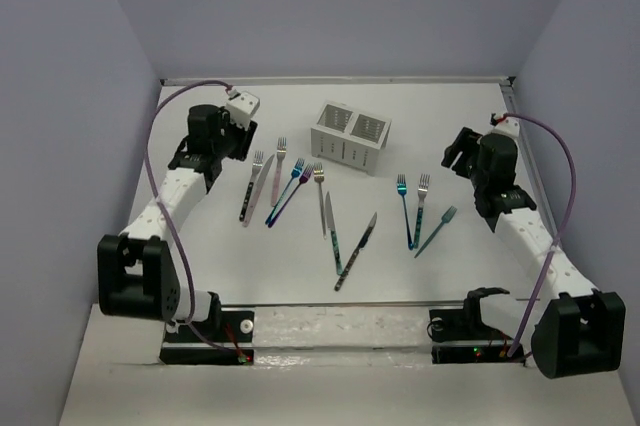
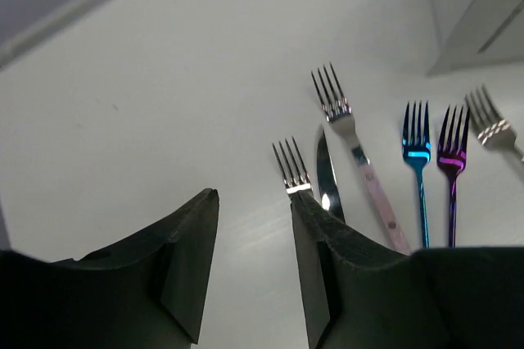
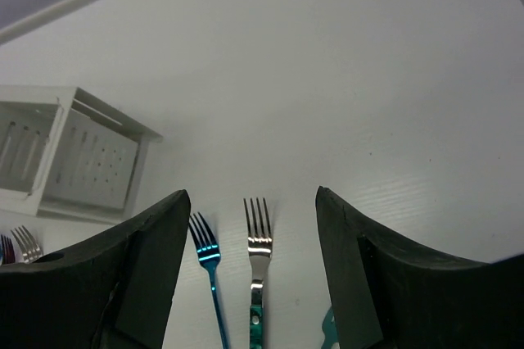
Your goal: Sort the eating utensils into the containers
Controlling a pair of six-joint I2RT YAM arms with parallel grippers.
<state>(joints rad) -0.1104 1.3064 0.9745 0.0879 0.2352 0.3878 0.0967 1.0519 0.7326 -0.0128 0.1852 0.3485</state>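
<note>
The eating utensils lie flat in two groups. Left of centre are a silver fork [image 2: 291,170], a knife [image 2: 326,177], a pink-handled fork [image 2: 336,99], a blue fork [image 2: 416,140], a purple fork [image 2: 452,140] and another silver fork [image 2: 490,120]. Two more knives [image 1: 332,231] lie near the middle. On the right are a blue fork [image 3: 205,242], a teal-handled fork [image 3: 259,238] and a teal fork [image 1: 437,229]. The white caddy [image 1: 350,136], whose compartments are the containers, stands at the back centre. My left gripper [image 2: 255,195] hovers open just left of the silver fork. My right gripper [image 3: 251,193] is open above the right forks' tines.
Grey walls close the table on the left, back and right; the back edge [image 1: 340,80] runs behind the caddy. Purple cables [image 1: 165,116] loop over both arms. Bare table lies between the two groups of utensils, in front of the caddy.
</note>
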